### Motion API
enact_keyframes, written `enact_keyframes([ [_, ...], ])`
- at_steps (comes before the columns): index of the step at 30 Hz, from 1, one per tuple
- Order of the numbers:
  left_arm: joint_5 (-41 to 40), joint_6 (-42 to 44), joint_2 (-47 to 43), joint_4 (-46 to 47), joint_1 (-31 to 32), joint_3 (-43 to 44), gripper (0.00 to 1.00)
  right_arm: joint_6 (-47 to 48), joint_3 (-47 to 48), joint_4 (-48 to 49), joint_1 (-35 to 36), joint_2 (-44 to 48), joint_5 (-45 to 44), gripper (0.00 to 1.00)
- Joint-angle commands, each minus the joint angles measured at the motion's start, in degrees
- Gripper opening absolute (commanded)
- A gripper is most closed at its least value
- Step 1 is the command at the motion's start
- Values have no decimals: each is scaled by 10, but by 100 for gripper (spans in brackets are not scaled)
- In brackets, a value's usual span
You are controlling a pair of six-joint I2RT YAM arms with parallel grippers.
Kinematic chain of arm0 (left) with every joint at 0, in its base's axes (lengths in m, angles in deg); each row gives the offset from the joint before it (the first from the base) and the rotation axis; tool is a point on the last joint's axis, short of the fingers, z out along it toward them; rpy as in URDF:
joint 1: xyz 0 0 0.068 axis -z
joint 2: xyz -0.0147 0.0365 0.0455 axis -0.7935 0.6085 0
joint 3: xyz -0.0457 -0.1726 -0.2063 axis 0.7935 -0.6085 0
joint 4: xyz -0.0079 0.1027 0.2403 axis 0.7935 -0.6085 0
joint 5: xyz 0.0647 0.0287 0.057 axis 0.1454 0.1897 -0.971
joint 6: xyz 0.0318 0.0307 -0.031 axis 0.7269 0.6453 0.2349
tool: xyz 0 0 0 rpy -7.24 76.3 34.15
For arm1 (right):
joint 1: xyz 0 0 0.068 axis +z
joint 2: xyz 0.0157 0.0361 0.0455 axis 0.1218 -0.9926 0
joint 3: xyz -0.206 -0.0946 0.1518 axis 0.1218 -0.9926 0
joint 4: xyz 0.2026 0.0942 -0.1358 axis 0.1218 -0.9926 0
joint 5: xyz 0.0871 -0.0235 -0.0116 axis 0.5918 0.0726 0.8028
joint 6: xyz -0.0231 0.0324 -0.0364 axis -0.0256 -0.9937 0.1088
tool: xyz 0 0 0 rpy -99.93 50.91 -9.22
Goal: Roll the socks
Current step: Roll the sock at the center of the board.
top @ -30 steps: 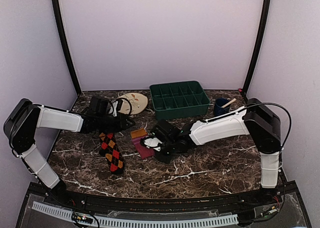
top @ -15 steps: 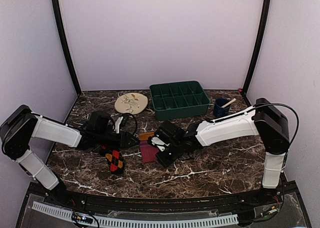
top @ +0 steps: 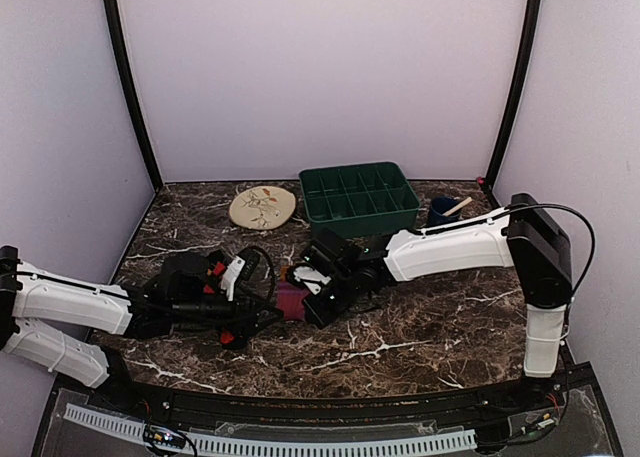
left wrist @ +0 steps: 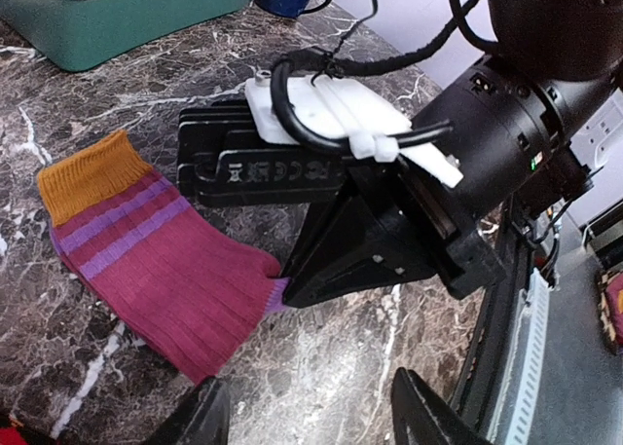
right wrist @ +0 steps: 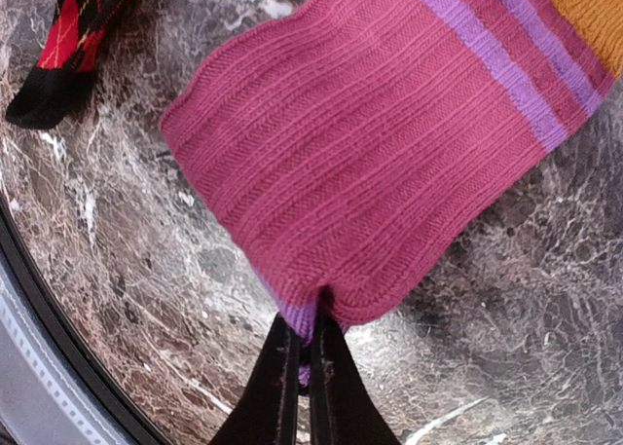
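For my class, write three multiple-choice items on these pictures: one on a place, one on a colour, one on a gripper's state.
1. The plate lies where from the tray? A left B right C inside
2. The pink sock's cuff is: A green B orange C white
3. The right gripper is: A wide open B shut on the sock C out of view
Key: 1 A, the top view shows it left of the tray; 2 B, an orange band ends the sock; 3 B, its fingertips pinch the sock's purple edge.

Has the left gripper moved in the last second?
Yes. The left gripper has pulled back toward the near edge and slightly right, away from the beige plate it sat beside.
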Motion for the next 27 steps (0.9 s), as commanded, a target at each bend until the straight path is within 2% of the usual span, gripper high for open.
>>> enact_keyframes([
  [1, -83, 54, 1, -25, 23, -5, 59, 1, 12, -19, -5, -7, 25, 4],
  [14, -249, 193, 112, -84, 138, 84, 56, 16, 29, -46, -22, -10, 59, 4],
  [23, -372, 248, 162, -99, 168, 120, 54, 24, 35, -61, -29, -11, 75, 4],
  [27, -389, 264, 169, -97, 170, 125, 54, 25, 36, -64, -29, -9, 81, 4],
])
